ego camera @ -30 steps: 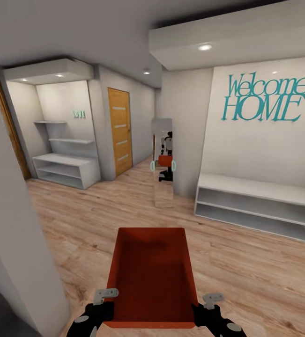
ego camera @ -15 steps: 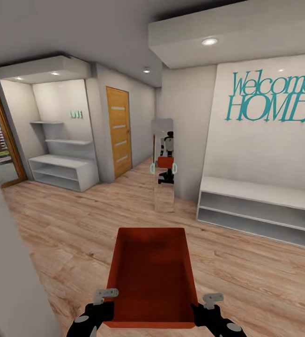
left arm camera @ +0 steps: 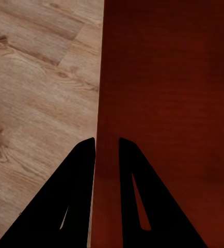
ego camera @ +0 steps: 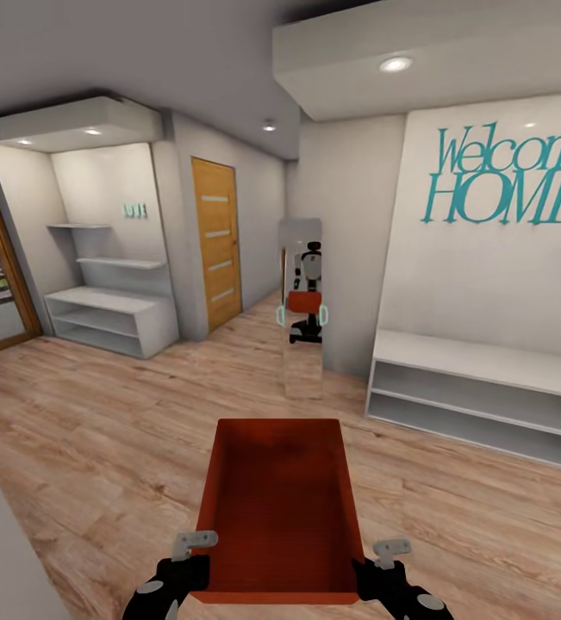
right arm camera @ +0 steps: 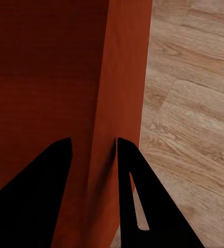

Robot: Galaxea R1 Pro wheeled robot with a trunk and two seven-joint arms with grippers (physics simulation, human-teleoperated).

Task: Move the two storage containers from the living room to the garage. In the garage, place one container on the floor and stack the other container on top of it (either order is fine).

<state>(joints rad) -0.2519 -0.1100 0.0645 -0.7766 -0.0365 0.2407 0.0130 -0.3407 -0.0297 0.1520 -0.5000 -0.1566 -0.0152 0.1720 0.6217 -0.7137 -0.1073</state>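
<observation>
Carrying an orange-red storage container (ego camera: 277, 508) out in front of us, we hold it level above the light wood floor (ego camera: 99, 430), open side up. Our left gripper (left arm camera: 107, 142) is clamped on the container's left wall, one finger inside and one outside; our right gripper (right arm camera: 91, 142) pinches the right wall the same way. Beyond the container stands a tall mirror (ego camera: 301, 306) reflecting us with the bin. Right of the mirror, a low white bench shelf (ego camera: 478, 387) sits under teal "Welcome HOME" lettering (ego camera: 508, 176). Left of the mirror are a wooden door (ego camera: 215, 241) and white alcove shelves (ego camera: 108, 293).
</observation>
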